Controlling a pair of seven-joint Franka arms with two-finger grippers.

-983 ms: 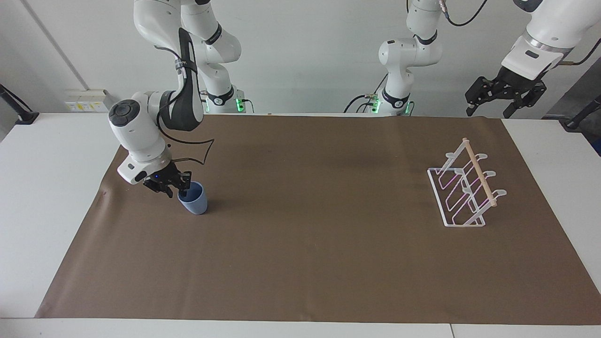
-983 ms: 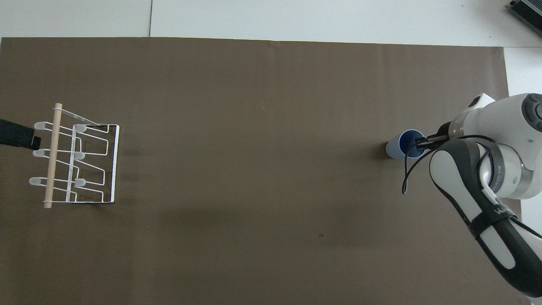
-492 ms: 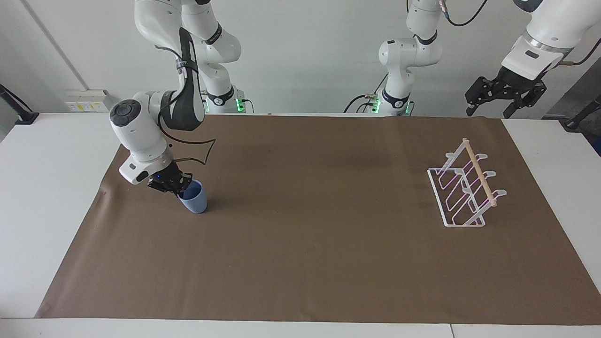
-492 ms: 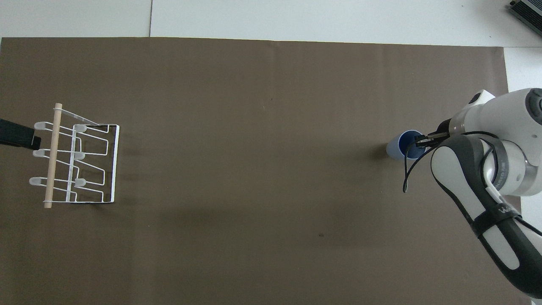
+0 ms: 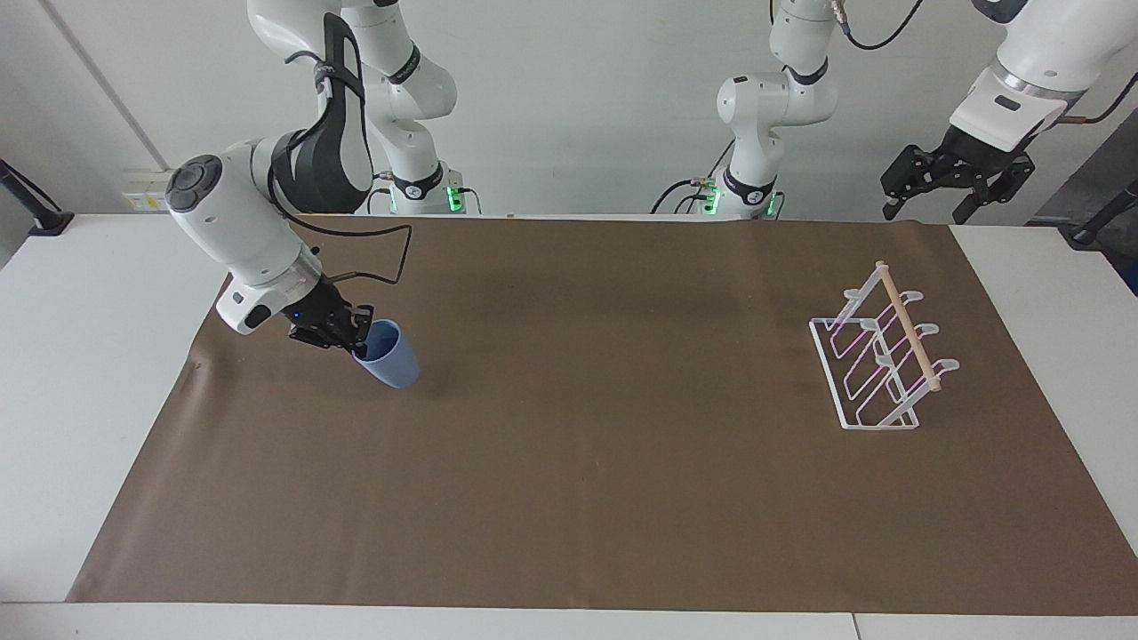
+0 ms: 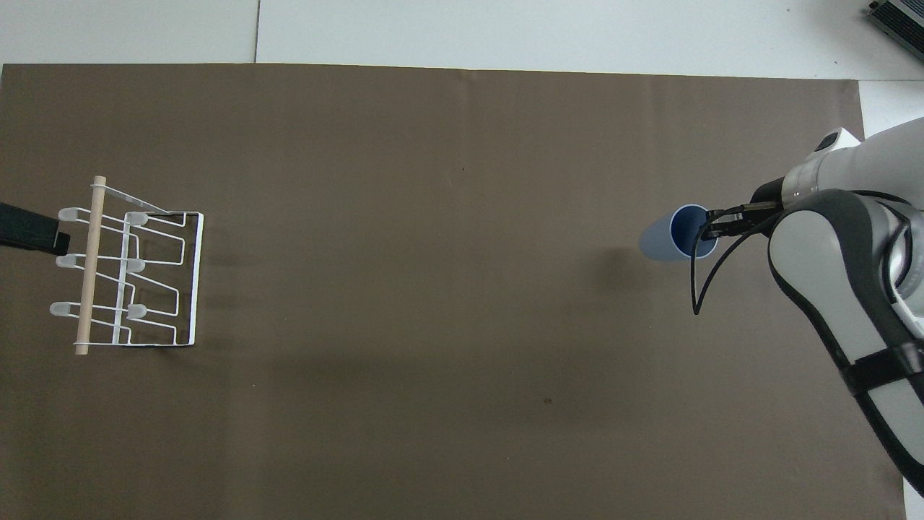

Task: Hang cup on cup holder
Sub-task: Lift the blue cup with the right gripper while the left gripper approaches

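The light-blue cup (image 5: 393, 360) hangs tilted a little above the brown mat at the right arm's end of the table, its mouth turned up toward the gripper. My right gripper (image 5: 356, 331) is shut on the cup's rim, one finger inside it. In the overhead view the cup (image 6: 682, 231) and the right gripper (image 6: 711, 225) show the same hold. The white cup holder (image 5: 876, 356) with its wooden dowel stands empty on the mat at the left arm's end; it also shows in the overhead view (image 6: 130, 278). My left gripper (image 5: 929, 209) waits open, raised over the table's edge near the holder.
A brown mat (image 5: 578, 462) covers most of the white table (image 5: 80, 356). A wide stretch of bare mat lies between the cup and the cup holder. The left gripper's dark tip (image 6: 29, 227) pokes in beside the holder in the overhead view.
My right gripper closed on the cup's rim, then lifted the cup off the mat, tilted it and carried it slightly toward the middle of the table. The left arm has not moved.
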